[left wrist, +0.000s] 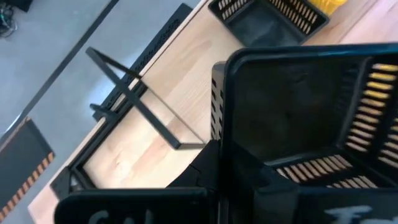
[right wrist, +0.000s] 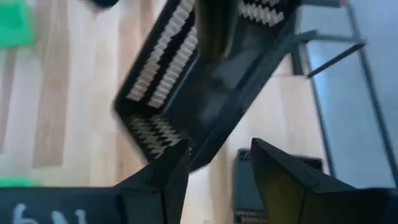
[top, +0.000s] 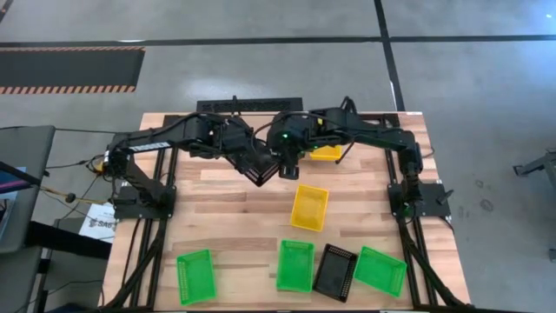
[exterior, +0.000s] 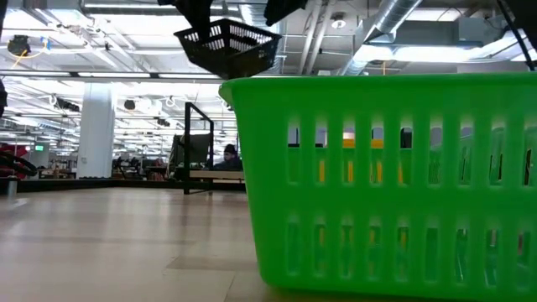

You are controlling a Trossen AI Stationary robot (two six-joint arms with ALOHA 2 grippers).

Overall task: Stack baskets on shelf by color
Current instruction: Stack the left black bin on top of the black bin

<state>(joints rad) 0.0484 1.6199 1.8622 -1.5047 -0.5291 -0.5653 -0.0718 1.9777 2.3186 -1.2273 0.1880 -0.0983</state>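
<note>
Black basket [top: 259, 165] hangs above the table's far middle, clamped by the left gripper [top: 246, 153] while the right gripper [top: 289, 165] stands released beside it, so next comes lowering it onto the shelf [left wrist: 134, 102].

An open industrial lab hall: exposed ceiling ducts [exterior: 403, 25], concrete floor [top: 261, 22], distant workbenches [exterior: 210, 174].

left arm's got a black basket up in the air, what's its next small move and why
Probably carry the black basket, held in the shut left gripper, toward the black one already sitting on the shelf. The right gripper looks open, apart from it.
</note>
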